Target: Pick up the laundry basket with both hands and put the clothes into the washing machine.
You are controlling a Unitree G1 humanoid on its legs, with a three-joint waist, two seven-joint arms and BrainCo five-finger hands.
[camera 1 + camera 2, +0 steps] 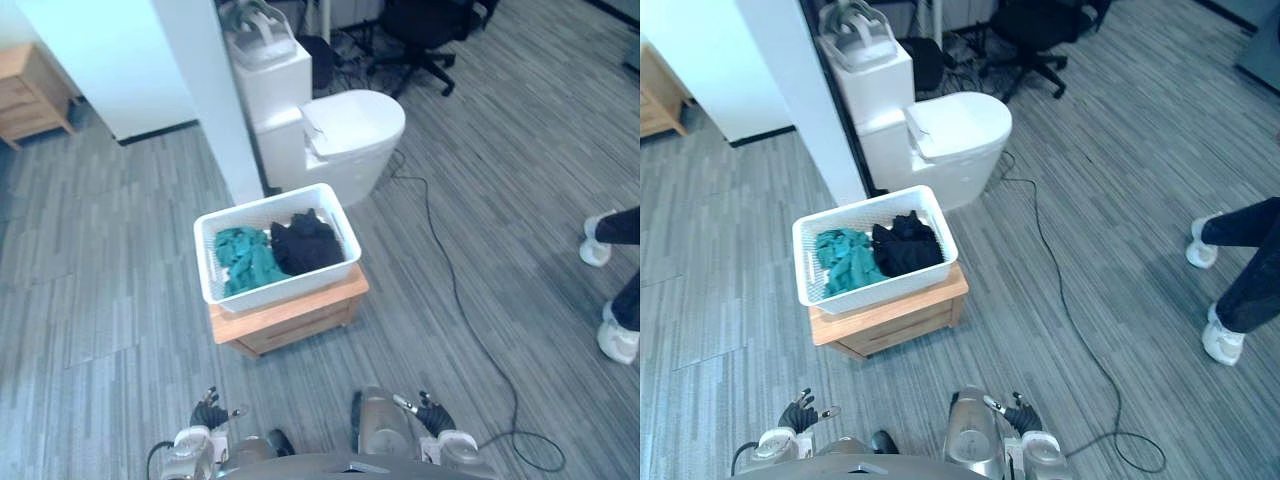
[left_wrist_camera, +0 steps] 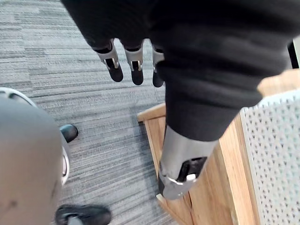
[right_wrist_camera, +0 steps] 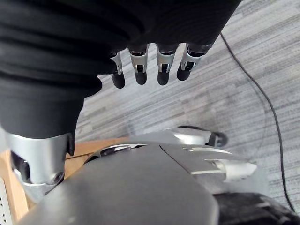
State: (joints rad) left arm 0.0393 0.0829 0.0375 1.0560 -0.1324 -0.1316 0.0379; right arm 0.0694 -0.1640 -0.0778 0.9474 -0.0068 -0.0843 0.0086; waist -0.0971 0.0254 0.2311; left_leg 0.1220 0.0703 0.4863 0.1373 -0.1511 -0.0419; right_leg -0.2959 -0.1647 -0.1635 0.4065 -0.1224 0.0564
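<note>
fig.: start of reach, nothing held yet. basket (image 1: 272,292): white perforated plastic, open top, seated on low wood crate (image 1: 295,318), a bit askew to it, just in front of white toilet (image 1: 345,130). inside: teal cloth (image 1: 245,258) toward robot's l., black cloth (image 1: 305,245) toward r., loose heaps, black one up to abt. rim height.

l. hand (image 2: 136,65): low, short of crate, apart from basket; fingers straight, hanging loose, thumb clear, empty. r. hand (image 3: 161,65): likewise low, over bare floor; fingers straight, slightly spread, empty.

handling (judged): light load, prob. easy for two hands. thin walls, likely to flex if squeezed mid-span; stiffer at rim and corners. smooth plastic, so some slip risk vs. hard fingers. best hold: short ends at robot's l. and r., fingers under rim, one hand per end, kept level against sliding or spilling of soft contents.

person's shoes (image 1: 605,250): well off to r., clear of reach.
</note>
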